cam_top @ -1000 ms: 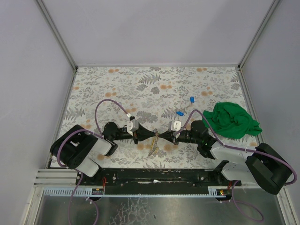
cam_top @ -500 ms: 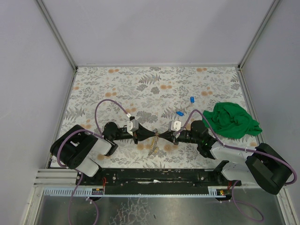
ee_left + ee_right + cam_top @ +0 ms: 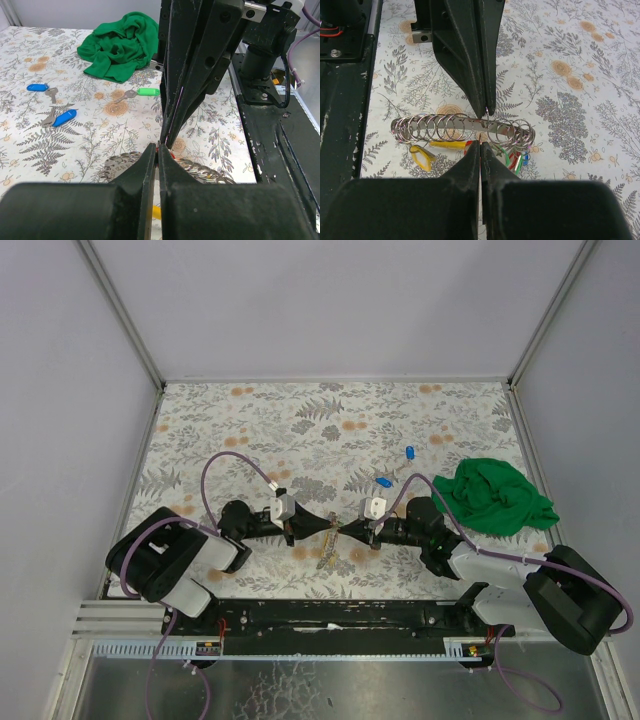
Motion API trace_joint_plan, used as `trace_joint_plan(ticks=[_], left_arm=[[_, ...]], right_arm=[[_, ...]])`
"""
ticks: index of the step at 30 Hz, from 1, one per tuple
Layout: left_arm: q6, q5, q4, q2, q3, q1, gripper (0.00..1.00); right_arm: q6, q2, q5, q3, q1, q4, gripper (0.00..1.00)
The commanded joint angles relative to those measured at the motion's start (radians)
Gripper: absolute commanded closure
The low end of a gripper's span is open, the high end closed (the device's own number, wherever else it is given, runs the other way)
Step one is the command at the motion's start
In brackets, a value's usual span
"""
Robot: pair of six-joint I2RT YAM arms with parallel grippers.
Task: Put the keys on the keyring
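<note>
My left gripper (image 3: pixel 330 527) and right gripper (image 3: pixel 346 528) meet tip to tip well above the table. Both are shut on one thin silvery keyring (image 3: pixel 487 119), seen nearly edge-on between the tips. In the left wrist view my left gripper (image 3: pixel 157 148) has its jaws pressed together with a red sliver between them. In the right wrist view my right gripper (image 3: pixel 480 144) is shut too. Loose keys lie apart: two blue-tagged keys (image 3: pixel 38 87) (image 3: pixel 65 117) and a green-tagged key (image 3: pixel 147 91). The blue ones also show from above (image 3: pixel 409 451) (image 3: pixel 384 481).
A metal strip carrying a row of rings (image 3: pixel 445 127) is held up at the gripper tips, with yellow tags (image 3: pixel 421 157) and green, red and blue tags (image 3: pixel 516 157). A crumpled green cloth (image 3: pixel 495 496) lies at the right. The black base rail (image 3: pixel 330 612) runs along the near edge.
</note>
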Motion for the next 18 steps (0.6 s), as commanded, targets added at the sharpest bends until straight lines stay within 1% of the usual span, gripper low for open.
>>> trace_joint_plan(ticks=[1,18], left_arm=[[0.012,0.008,0.079,-0.01,0.01,0.003,1.0],[0.005,0.024,0.083,-0.002,0.016,-0.002,1.0]], right_arm=[[0.015,-0.004,0.018,0.026,-0.004,0.072,1.0],[0.026,0.002,0.033,0.026,-0.003,0.079,1.0]])
